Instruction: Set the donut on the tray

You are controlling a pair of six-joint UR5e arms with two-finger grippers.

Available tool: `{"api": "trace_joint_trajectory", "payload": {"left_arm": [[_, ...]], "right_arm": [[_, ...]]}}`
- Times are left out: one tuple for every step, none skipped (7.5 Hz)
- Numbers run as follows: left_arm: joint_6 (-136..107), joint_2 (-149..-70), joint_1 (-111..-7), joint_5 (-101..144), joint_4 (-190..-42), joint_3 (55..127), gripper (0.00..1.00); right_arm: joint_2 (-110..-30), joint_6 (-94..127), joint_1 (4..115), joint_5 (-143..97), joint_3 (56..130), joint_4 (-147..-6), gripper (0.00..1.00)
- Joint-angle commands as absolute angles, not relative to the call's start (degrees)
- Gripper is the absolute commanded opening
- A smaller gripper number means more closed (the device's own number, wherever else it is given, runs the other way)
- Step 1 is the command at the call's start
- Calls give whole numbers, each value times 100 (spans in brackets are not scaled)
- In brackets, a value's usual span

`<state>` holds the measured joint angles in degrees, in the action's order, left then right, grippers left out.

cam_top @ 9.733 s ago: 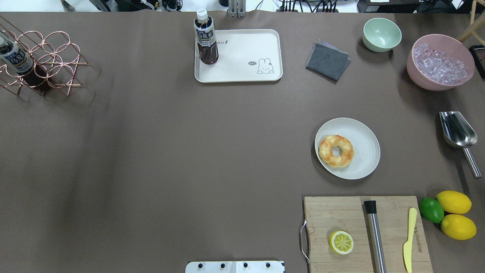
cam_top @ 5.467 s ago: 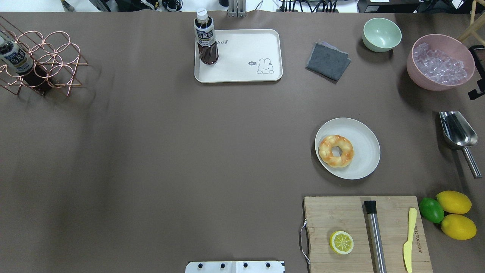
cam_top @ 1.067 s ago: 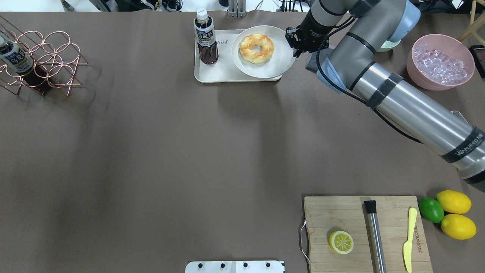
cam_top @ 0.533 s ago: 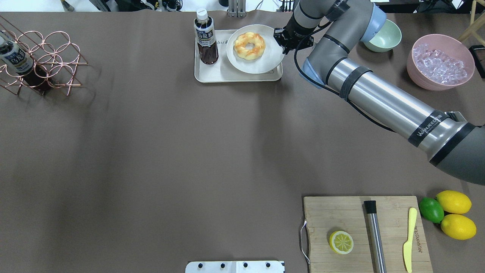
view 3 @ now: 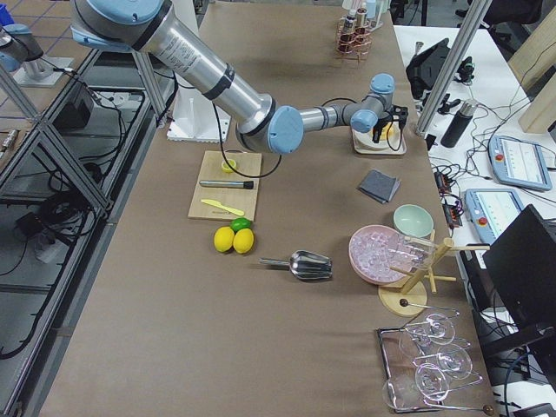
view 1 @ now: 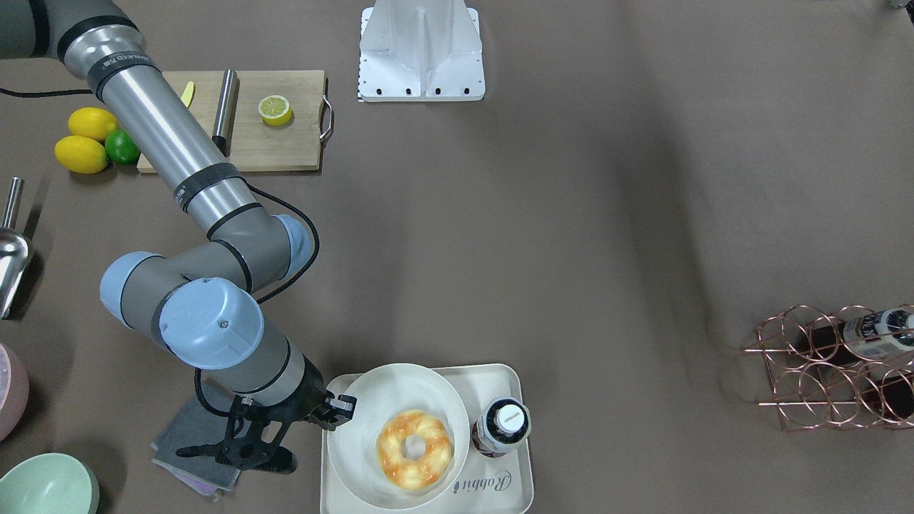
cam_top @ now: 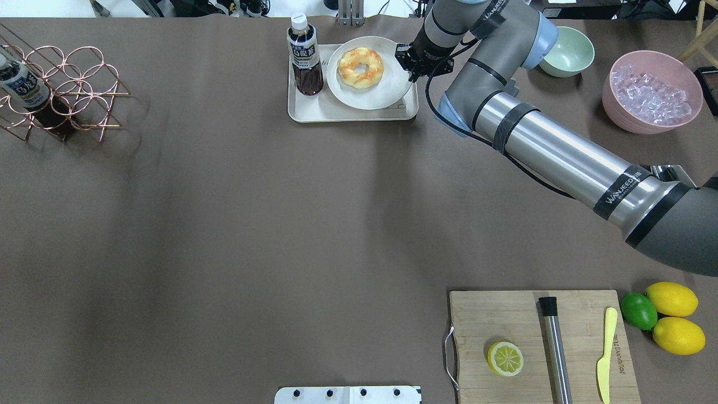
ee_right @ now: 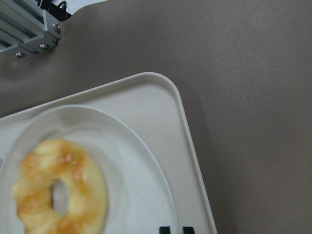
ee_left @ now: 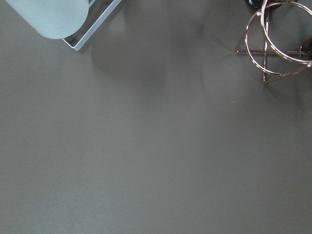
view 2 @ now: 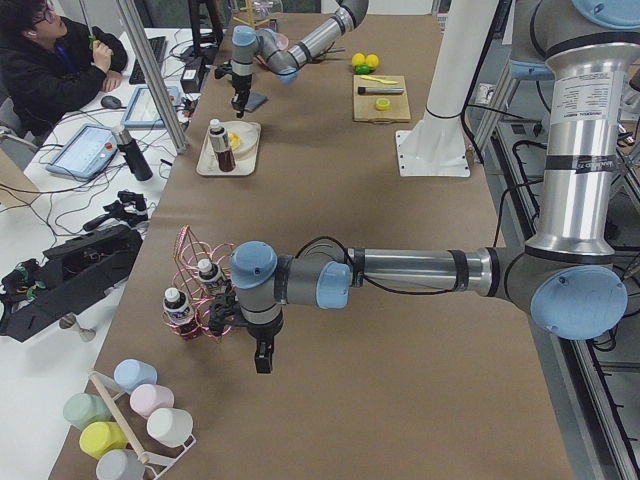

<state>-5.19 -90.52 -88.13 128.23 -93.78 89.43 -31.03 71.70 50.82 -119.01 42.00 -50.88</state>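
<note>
The donut [cam_top: 348, 70] lies on a round off-white plate [cam_top: 387, 92]. My right gripper [cam_top: 411, 63] is shut on the plate's right rim and holds it over the cream tray [cam_top: 314, 106], close to a dark tea bottle [cam_top: 304, 56] standing on the tray. I cannot tell whether the plate touches the tray. The front-facing view shows the donut [view 1: 389, 446], plate [view 1: 357, 407], tray [view 1: 500, 492] and right gripper [view 1: 341, 408]. The right wrist view shows the donut [ee_right: 87, 190], the plate [ee_right: 126, 161] and the tray corner [ee_right: 146, 92]. My left gripper [view 2: 263, 358] hangs near the copper rack; I cannot tell its state.
A grey cloth [view 1: 189, 428] lies under my right wrist. A green bowl [cam_top: 572, 50] and a pink ice bowl [cam_top: 650, 92] stand at the far right. A cutting board [cam_top: 505, 320] with a lemon half [cam_top: 505, 359] is near right. A copper rack [cam_top: 61, 90] stands far left.
My right arm has carried the plate with the donut leftward over the tray, closer to the bottle. Earlier the plate sat on the table at mid right with no arm in view.
</note>
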Motion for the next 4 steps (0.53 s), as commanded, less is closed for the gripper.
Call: {"api": "trace_joint_trajectory", "payload": {"left_arm": [[-527,-9061,-8815,12823,-9378,8938,98],[-527,-9062,-8807,12823,-9378,8938,98],[-527,-9070,-8807,12823,-9378,8947,98],[-519,-9070,-8815,12823,-9369,8947,98]], "right_arm": [[-3120,7207,5089,-11795,4201,-5045,99],[-3129,7181,5124,-11812,4219,-5054,99],[-3146,7198,5185,-11865,4280,-5062,99],[-3251,7242,5229,-11970,4602,-5141,99]]}}
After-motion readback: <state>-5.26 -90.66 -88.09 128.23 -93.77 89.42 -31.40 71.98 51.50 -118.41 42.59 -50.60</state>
